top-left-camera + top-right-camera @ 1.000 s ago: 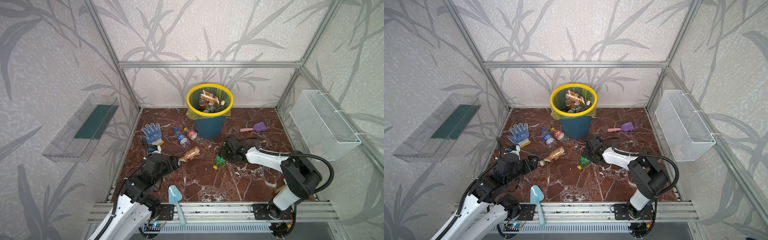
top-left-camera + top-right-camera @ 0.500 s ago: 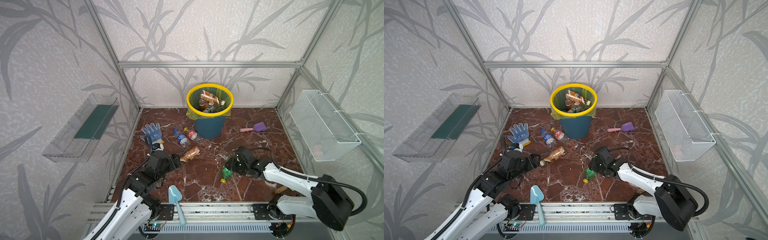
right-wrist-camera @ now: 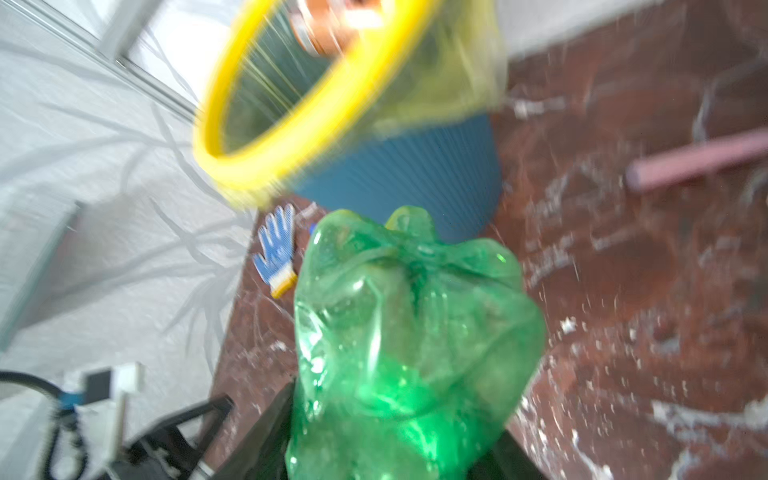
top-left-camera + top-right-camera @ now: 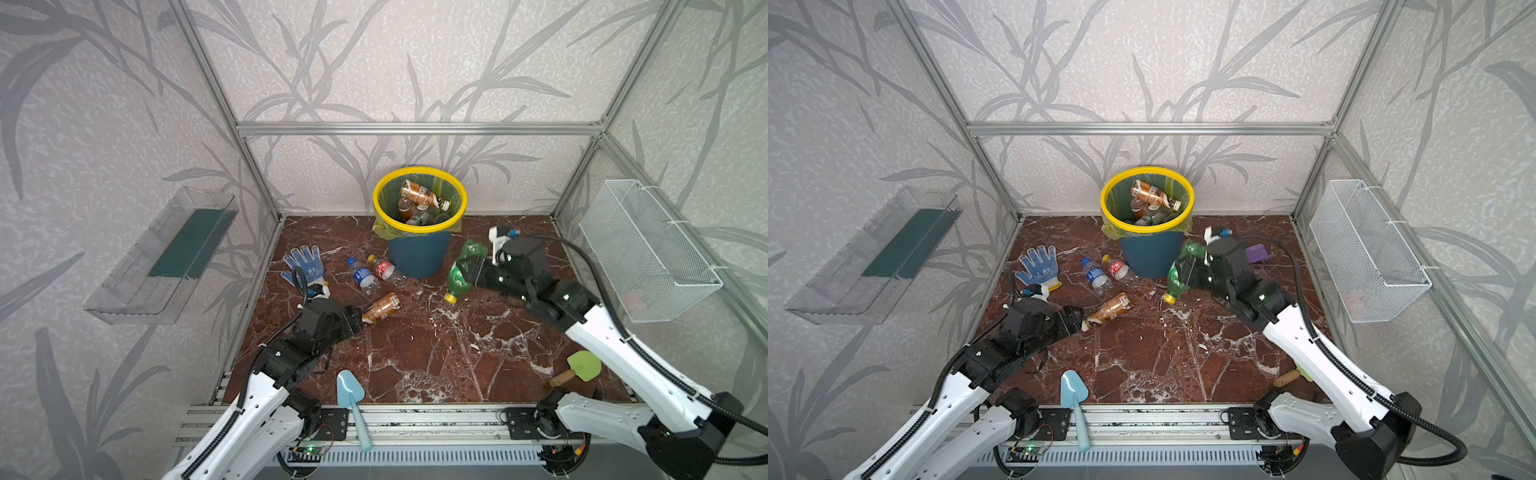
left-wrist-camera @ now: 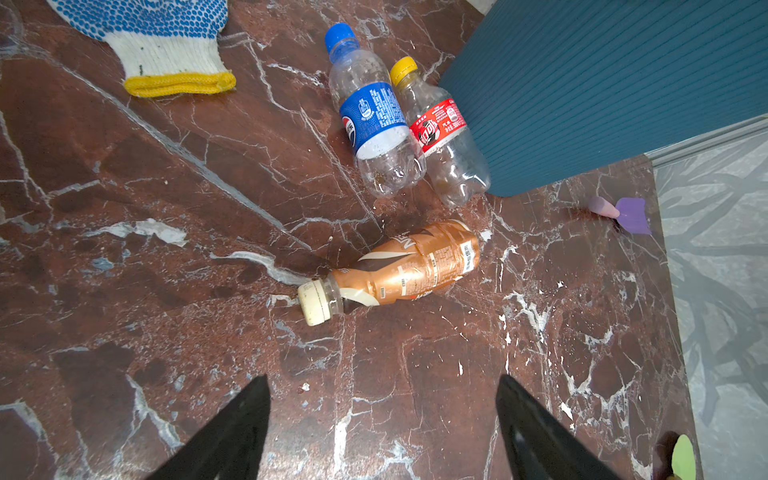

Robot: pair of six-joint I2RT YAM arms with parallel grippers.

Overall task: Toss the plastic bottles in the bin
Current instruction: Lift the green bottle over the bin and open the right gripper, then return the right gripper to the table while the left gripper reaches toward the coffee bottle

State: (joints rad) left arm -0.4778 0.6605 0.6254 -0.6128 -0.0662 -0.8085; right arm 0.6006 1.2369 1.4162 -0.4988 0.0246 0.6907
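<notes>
Right hand clamps green bottle beside bin; left hand spread, empty.

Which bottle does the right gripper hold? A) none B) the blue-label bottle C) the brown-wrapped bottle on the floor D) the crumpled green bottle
D: the right gripper is clamped on the crumpled green bottle beside the bin, while the blue-label bottle and brown-wrapped bottle lie on the floor.

Grey leaf-patterned walls, silver aluminium frame, white-veined red-brown marble floor under even light
</notes>
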